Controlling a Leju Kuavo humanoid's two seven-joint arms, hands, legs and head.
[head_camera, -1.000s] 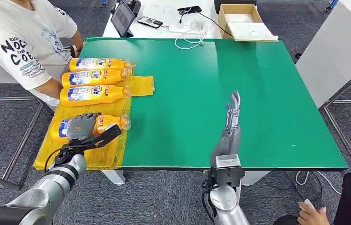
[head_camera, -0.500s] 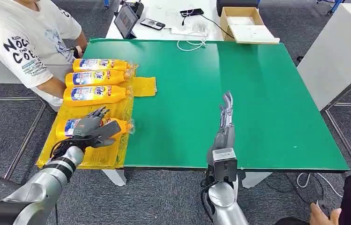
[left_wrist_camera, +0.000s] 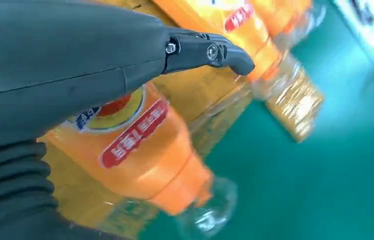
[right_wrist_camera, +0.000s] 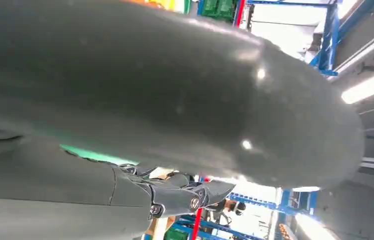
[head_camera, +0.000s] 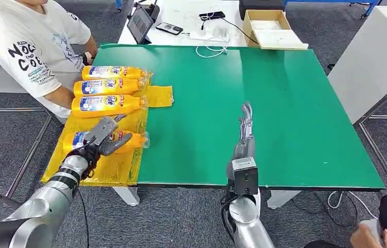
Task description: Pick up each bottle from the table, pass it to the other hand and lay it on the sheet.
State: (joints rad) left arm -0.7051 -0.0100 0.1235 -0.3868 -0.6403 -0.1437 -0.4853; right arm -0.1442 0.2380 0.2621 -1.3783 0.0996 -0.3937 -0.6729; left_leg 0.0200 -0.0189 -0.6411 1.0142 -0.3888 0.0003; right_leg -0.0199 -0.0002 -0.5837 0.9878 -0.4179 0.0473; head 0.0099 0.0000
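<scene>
Four orange bottles lie side by side on the yellow sheet (head_camera: 109,168) at the table's left edge. The nearest bottle (head_camera: 132,139) (left_wrist_camera: 140,145) lies under my left hand (head_camera: 102,136) (left_wrist_camera: 75,65), whose fingers are spread just above it without gripping it. The other three bottles (head_camera: 111,72), (head_camera: 109,86), (head_camera: 107,102) lie farther back. My right hand (head_camera: 244,129) (right_wrist_camera: 150,100) stands over the green table (head_camera: 284,103) near its front edge, fingers straight and empty.
A person in a white shirt (head_camera: 31,46) sits at the table's left, an arm close to the far bottles. A tablet (head_camera: 140,20), a cable (head_camera: 209,49) and a cardboard box (head_camera: 271,26) lie beyond the far edge. Another person's hand (head_camera: 369,232) is at the lower right.
My left hand has let go of the nearest bottle and opened above it; the bottle stays on the sheet. My right hand has stayed in much the same place.
</scene>
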